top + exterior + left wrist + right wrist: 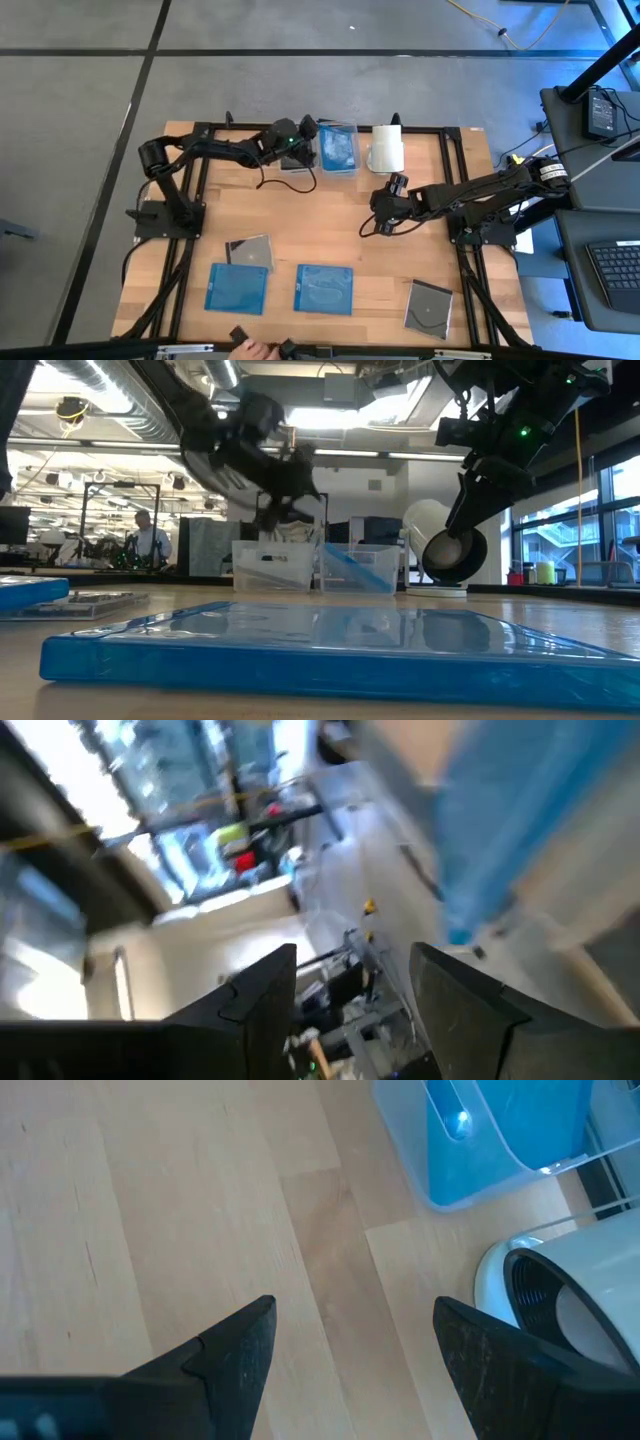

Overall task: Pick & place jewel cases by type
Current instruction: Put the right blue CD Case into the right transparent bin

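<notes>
Jaws empty; table holds two blue jewel cases (236,287), two grey (249,252).

Glossy plastic cases (324,289) — wooden table (330,225).

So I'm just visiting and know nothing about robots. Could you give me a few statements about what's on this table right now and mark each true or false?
1. Two blue jewel cases lie flat near the table's front edge. True.
2. The right gripper is clamped on a jewel case. False: its fingers are open over bare wood.
3. A blue case leans inside the clear bin at the back. True.
4. The white roll sits at the front edge. False: it sits at the back, beside the bin.
5. The left gripper hovers at the back by the bins. True.
</notes>
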`<state>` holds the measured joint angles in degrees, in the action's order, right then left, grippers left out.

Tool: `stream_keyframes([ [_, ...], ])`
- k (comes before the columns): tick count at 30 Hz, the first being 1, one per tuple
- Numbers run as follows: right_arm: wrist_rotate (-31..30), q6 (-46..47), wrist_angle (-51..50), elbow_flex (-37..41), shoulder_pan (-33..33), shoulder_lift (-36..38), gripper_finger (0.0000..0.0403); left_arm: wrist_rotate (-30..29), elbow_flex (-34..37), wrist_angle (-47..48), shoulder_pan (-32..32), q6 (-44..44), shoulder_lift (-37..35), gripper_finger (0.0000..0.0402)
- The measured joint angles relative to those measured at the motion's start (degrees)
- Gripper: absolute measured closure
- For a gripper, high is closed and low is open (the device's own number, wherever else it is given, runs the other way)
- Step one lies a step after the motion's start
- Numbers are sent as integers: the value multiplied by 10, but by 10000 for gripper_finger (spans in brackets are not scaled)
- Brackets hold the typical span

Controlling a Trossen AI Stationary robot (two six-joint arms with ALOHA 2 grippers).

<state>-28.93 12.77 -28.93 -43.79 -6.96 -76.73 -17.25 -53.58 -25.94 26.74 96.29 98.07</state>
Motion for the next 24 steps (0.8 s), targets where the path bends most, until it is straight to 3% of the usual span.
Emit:
stream_keyframes([
  [3, 0, -18, 2, 0, 0, 0, 130, -43, 0, 0, -34, -91, -42, 209],
  [7, 9, -49, 33, 0, 0, 0, 130, -88, 0, 0, -92, -281, -93, 208],
  [10, 60, -81, 73, 0, 0, 0, 130, -128, 0, 13, -137, -419, -125, 206],
  [16, 194, -117, 147, 0, -1, 0, 130, -206, 0, 114, -205, -549, -172, 209],
  [20, 209, -138, 177, 0, -10, -1, 130, -232, 0, 176, -253, -659, -181, 208],
  [24, 233, -200, 228, 0, -29, -32, 130, -222, 0, 220, -298, -740, -180, 209],
])
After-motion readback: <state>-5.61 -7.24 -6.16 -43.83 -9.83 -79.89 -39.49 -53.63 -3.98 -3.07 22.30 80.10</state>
